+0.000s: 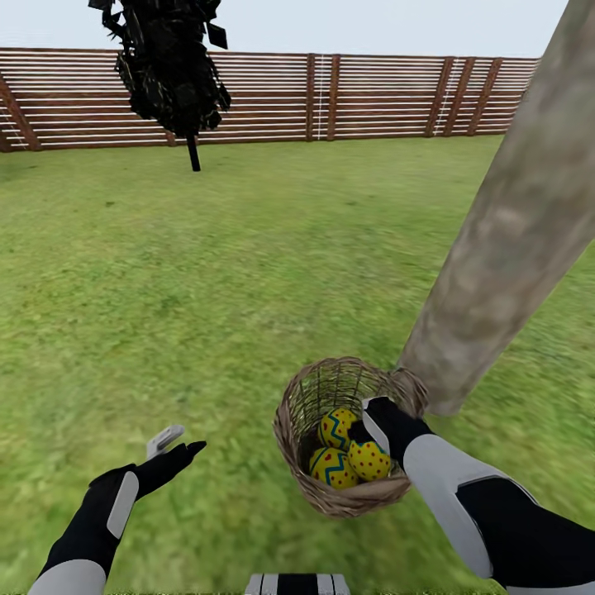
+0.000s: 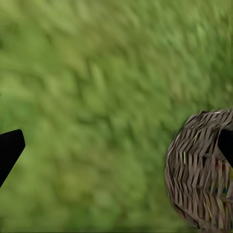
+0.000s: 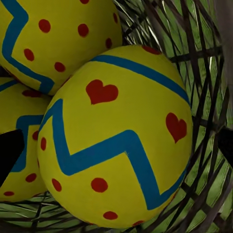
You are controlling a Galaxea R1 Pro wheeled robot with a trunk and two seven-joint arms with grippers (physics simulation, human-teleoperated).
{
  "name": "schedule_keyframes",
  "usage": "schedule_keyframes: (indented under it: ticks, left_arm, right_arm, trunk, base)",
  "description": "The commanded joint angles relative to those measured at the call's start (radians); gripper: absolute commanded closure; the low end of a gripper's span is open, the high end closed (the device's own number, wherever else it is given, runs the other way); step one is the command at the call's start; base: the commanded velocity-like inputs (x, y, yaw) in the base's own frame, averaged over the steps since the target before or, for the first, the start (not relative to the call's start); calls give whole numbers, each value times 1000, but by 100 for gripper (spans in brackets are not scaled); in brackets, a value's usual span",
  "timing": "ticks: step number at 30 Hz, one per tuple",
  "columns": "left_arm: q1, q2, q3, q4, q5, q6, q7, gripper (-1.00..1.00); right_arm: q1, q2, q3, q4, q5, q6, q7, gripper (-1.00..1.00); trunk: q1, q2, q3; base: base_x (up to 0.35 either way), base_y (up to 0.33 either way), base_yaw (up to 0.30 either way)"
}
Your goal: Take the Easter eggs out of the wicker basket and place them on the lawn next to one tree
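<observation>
Easter eggs (image 3: 116, 141) ×3, lying in wicker basket (image 1: 345, 504): prob. light, smooth, slippery; grip across middle. Right tool (image 1: 369, 423) spreading round nearest egg; left tool (image 1: 176, 445) hanging spread over lawn (image 1: 207, 289).

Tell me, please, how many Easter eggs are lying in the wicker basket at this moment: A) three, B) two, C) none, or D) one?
A: the head view shows three Easter eggs clustered inside the wicker basket, with the right gripper reaching down among them and none lying on the lawn.
</observation>
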Motion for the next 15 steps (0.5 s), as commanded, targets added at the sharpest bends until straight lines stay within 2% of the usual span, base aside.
schedule_keyframes:
  ticks: [1,12,15]
  left_arm:
    - [-1,0,3,-1,4,7,-3,-100]
    - [-1,1,3,-2,4,7,-3,-100]
    - [0,1,3,-1,4,7,-3,-100]
  right_arm:
    - [0,-1,5,-2,-6,5,-5,-100]
    - [0,-1,5,-5,-6,6,-4,-100]
    - [0,-1,4,-6,-6,6,-5,-100]
  trunk:
    - [0,-1,-5]
    - [5,-3,-47]
    - [5,-3,-47]
  base:
    - [0,0,0]
    - [0,0,0]
    - [0,0,0]
